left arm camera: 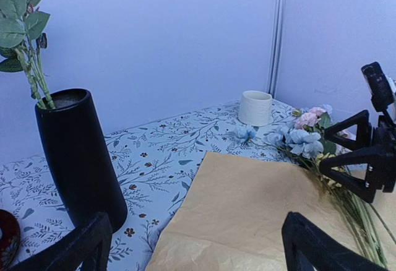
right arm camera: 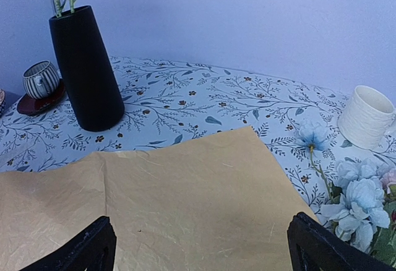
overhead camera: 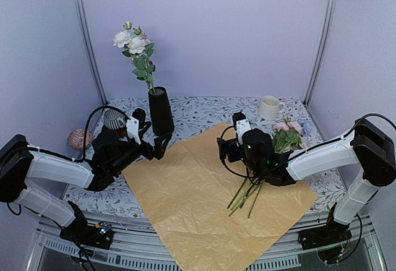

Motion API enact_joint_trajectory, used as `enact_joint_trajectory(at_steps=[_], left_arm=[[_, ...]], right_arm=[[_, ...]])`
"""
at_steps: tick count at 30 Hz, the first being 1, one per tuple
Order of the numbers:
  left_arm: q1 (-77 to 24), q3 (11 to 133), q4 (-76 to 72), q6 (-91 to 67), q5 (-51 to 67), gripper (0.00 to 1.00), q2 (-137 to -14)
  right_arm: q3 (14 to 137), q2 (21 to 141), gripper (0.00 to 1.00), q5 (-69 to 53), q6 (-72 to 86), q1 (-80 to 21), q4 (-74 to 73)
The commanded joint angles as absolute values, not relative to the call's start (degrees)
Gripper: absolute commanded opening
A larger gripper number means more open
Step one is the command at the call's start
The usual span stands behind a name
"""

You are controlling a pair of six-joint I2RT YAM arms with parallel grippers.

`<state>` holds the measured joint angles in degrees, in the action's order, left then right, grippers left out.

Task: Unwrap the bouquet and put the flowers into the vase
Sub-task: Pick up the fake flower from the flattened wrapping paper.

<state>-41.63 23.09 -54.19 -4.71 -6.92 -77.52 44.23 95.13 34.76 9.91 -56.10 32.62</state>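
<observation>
Nearest me, the tan paper [overhead camera: 204,203] lies spread flat. It runs from the 6 o'clock edge of the table [overhead camera: 204,113] up to the middle, and one corner hangs over the front. On its 3 o'clock side lie the loose flowers [overhead camera: 286,136], their green stems fanned across the sheet. The pink and pale blue heads point toward 1 o'clock and rest off the paper on the patterned table top.

The right gripper [right arm camera: 201,237] hovers over the paper just at 9 o'clock of those flowers, its jaws spread wide with nothing between them. The left gripper [left arm camera: 197,237] hangs at the paper's 10 o'clock corner, also wide apart and empty, close beside the foot of the vase [overhead camera: 161,111].

The vase stands upright at 11 o'clock, on the table just off the paper. It holds white roses [overhead camera: 131,38] on leafy stems that rise well above the rim. At 9 o'clock of it sits a striped cup [overhead camera: 114,119] on a red saucer [right arm camera: 37,101], with a pinkish ball [overhead camera: 79,138] further out. Farthest back, at 1 o'clock, a white mug [overhead camera: 269,107] stands alone.
</observation>
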Motion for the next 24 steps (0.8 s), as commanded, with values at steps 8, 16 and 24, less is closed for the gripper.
enact_joint_trajectory(at_steps=[8,16,24], left_arm=[[-42.08,23.32,-53.88,-5.11,-7.49,0.98,-75.85],[-42.09,24.49,-52.44,-6.01,-7.49,0.98,-76.92],[-42.02,25.41,-50.30,-6.83,-9.58,0.98,-76.87]], right_arm=[[48.59,88.00,0.94,36.40,23.99,-55.63,6.02],[49.34,82.72,0.79,29.94,49.23,-55.50,-16.91],[46.42,79.53,0.69,22.94,56.40,-52.60,-20.70]])
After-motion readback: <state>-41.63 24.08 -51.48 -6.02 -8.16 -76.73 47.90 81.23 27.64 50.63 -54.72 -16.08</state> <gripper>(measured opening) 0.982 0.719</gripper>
